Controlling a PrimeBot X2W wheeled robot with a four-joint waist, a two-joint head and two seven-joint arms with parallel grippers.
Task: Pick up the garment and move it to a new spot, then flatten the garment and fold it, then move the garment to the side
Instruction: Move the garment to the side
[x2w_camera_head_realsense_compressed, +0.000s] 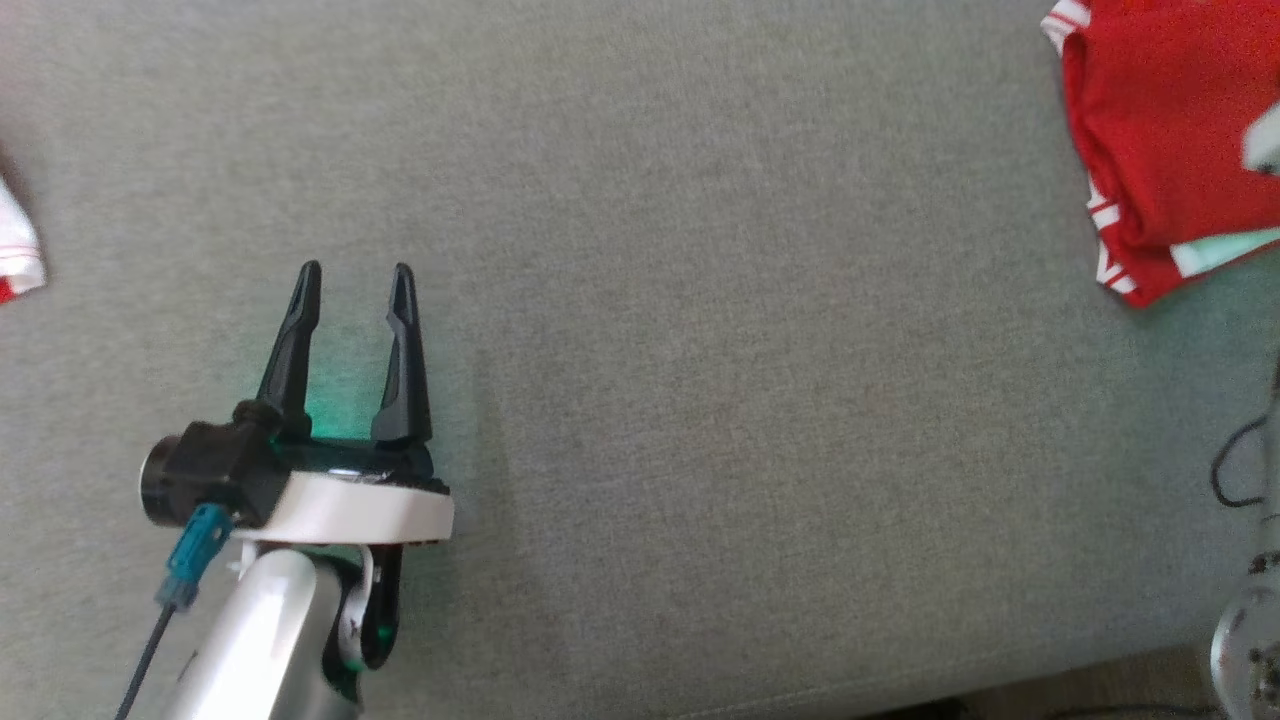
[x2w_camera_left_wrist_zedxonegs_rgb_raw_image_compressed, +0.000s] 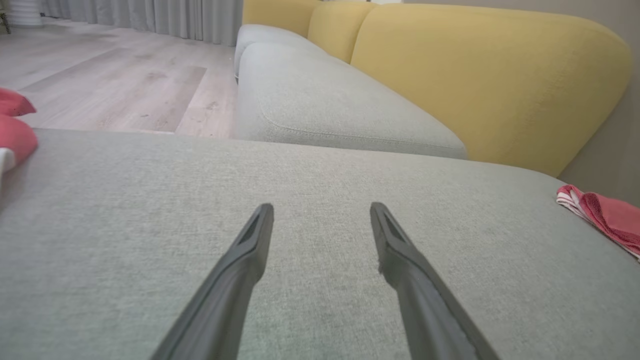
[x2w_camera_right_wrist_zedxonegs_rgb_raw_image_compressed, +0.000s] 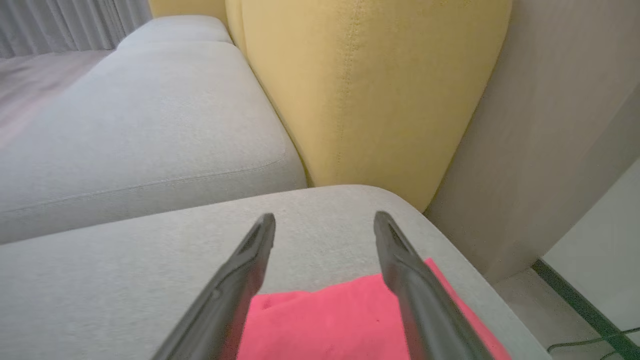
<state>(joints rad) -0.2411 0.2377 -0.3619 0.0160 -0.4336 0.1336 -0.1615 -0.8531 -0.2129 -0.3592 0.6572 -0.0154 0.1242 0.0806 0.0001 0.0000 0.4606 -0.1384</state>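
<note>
I see R gripper (x2w_camera_right_wrist_zedxonegs_rgb_raw_image_compressed: 325, 217) wide open, empty, just over the garment (x2w_camera_right_wrist_zedxonegs_rgb_raw_image_compressed: 340, 320); L gripper (x2w_camera_head_realsense_compressed: 355, 270) open, empty, well apart from it.

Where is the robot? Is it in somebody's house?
Probably a living room in a home: there is a grey sofa seat with yellow back cushions, a wooden floor and long curtains.

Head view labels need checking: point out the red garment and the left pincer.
red garment (x2w_camera_head_realsense_compressed: 1160, 130), head view, on its red top layer.
left pincer (x2w_camera_head_realsense_compressed: 355, 272), head view, midway between its fingertips.
</note>
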